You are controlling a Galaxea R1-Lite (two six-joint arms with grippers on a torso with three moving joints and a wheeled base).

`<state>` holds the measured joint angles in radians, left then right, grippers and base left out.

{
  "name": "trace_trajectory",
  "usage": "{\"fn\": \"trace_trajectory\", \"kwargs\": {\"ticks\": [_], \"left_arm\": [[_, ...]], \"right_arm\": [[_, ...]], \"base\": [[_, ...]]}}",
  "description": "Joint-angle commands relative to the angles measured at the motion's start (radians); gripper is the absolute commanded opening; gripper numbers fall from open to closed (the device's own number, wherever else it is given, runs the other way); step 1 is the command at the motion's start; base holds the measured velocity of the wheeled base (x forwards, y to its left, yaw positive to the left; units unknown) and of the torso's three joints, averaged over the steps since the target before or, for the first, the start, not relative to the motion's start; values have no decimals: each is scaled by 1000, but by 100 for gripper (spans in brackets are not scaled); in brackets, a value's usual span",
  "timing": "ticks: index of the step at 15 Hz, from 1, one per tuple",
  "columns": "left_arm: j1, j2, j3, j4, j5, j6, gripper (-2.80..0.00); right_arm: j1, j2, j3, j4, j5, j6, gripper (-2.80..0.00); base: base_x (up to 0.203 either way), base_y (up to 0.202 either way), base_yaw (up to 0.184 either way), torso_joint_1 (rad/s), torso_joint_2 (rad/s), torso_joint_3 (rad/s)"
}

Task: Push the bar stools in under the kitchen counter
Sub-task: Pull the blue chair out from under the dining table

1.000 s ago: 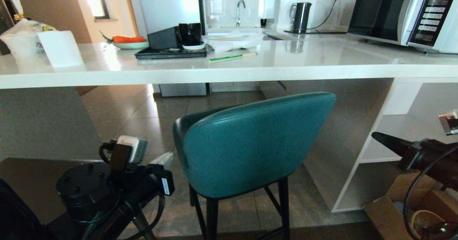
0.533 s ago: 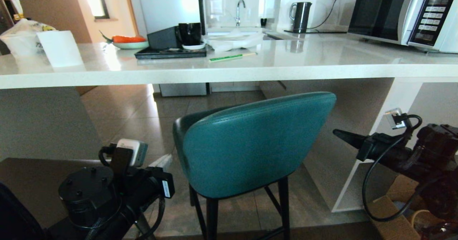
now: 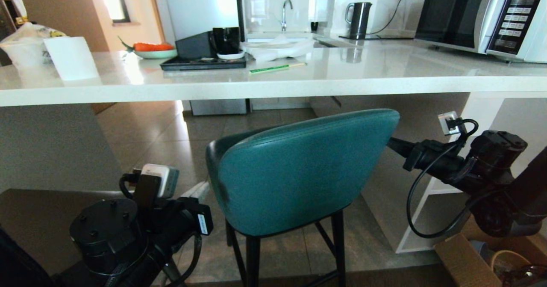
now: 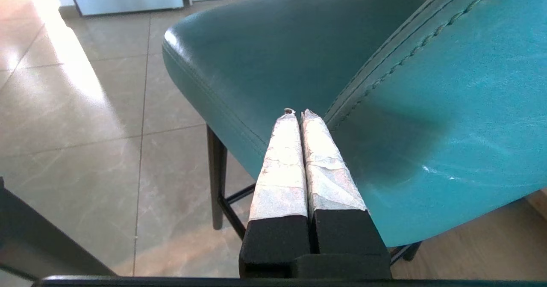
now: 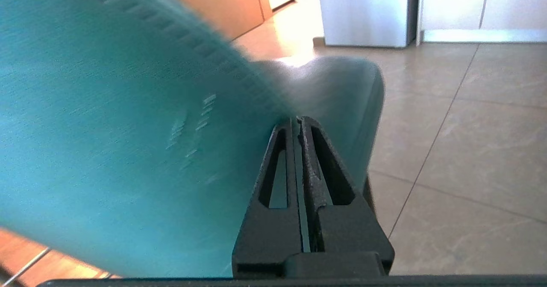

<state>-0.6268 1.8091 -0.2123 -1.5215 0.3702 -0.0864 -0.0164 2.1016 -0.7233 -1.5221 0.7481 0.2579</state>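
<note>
Teal stool (image 3: 299,171) stands on the tiled floor (image 3: 162,137) in front of the kitchen counter (image 3: 273,88), its rounded back facing the robot and its top edge a little below the underside of the white slab. Judging from the head view, the seat reaches toward the open space beneath the counter but the back is well short of the slab's front edge, so the push looks barely begun and most of the travel is left. Only this one stool is in view; the second one cannot be seen, so its share of the job cannot be judged. The left gripper (image 4: 297,112) has its two taped fingers pressed together with nothing between them, and its tip sits at the left edge of the stool's back, right at the stitched seam; whether it touches cannot be told for sure. The right gripper (image 5: 299,119) likewise has its fingers closed on nothing, and its tip is at the right edge of the back, close enough to look like contact. With both closed tips placed on either side of the back, the step in hand seems to be bracing to shove the stool forward. A tray (image 3: 205,63) and a microwave (image 3: 483,17) sit on the counter above.
</note>
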Motion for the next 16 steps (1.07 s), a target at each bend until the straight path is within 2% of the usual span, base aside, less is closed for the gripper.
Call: {"fn": "trace_trajectory", "kwargs": {"ticks": [1, 5, 9, 11, 14, 16], "left_arm": [[-1, 4, -7, -9, 3, -1, -280], [9, 22, -23, -9, 4, -2, -280], [0, 39, -55, -9, 12, 0, -280], [-7, 41, -58, -9, 12, -1, -280], [-28, 82, -98, -9, 19, -1, -280], [-37, 92, -128, -9, 28, -2, -280]], "right_arm": [[-18, 25, -17, -8, 5, 1, -280], [-51, 73, -87, -8, 8, 1, -280], [-48, 151, -248, 13, 8, 1, -280], [-20, 190, -314, 38, 7, 2, -280], [43, 202, -316, 49, 5, 1, -280], [53, 185, -273, 45, 5, 0, -280]], "base": [[0, 0, 0, 0, 0, 0], [0, 0, 0, 0, 0, 0], [0, 0, 0, 0, 0, 0], [0, 0, 0, 0, 0, 0], [0, 0, 0, 0, 0, 0], [0, 0, 0, 0, 0, 0]]}}
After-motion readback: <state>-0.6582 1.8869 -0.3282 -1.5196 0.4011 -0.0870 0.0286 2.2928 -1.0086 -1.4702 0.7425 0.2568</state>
